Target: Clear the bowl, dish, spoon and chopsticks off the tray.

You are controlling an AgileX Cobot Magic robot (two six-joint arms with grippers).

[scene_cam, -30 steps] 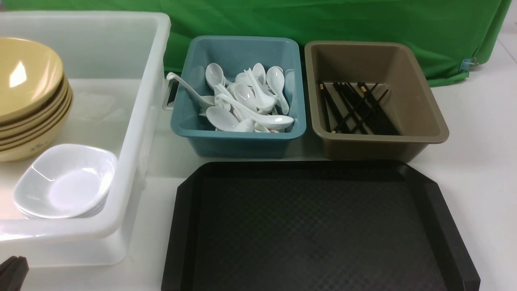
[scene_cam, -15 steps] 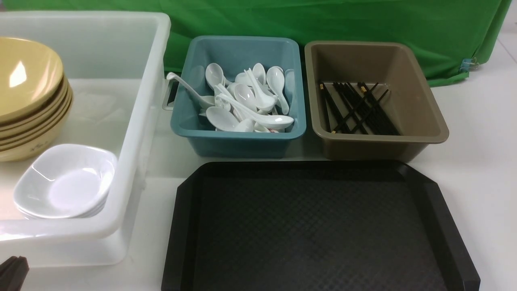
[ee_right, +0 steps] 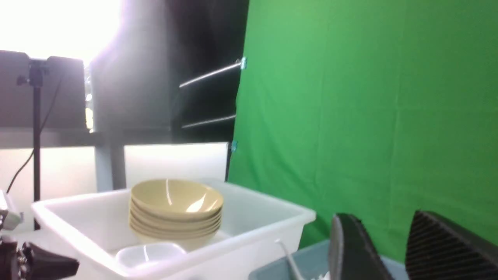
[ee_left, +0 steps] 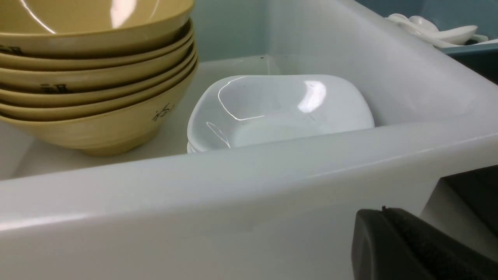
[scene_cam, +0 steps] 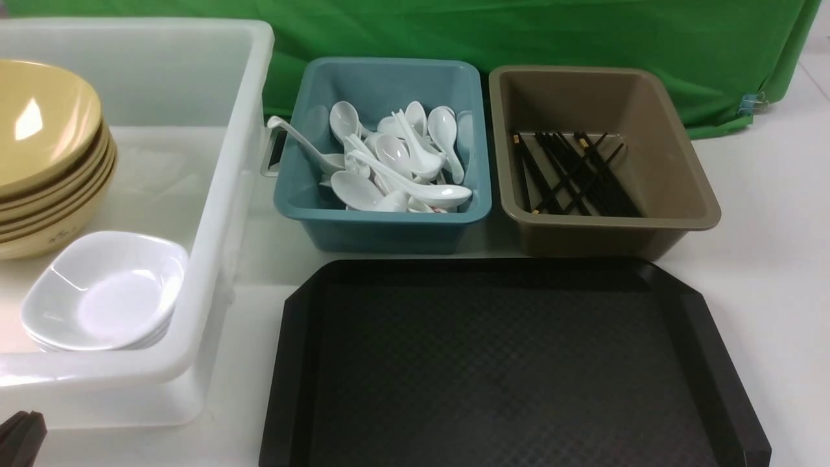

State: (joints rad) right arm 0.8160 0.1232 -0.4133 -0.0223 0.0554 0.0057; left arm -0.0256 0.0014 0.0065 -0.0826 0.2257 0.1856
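Beyond the tray [scene_cam: 499, 363], whose visible part lies bare, spoons [scene_cam: 415, 162] fill the teal tub and chopsticks [scene_cam: 577, 175] the brown one, while bowls [scene_cam: 45, 130] and dishes [scene_cam: 107, 292] sit in the white bin to its left; clearing looks finished. The right claw [ee_right: 383, 249] has widened, its fingers apart and holding nothing, and the left claw [ee_left: 385, 237] is closed. A white surface [scene_cam: 778, 259] surrounds the tray, with green cloth [scene_cam: 402, 29] behind the tubs.

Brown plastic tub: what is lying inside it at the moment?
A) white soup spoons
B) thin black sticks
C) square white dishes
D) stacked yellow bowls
B: the brown plastic tub holds a jumble of thin black chopsticks, some crossing over others, while the white soup spoons lie in the teal plastic tub beside it.
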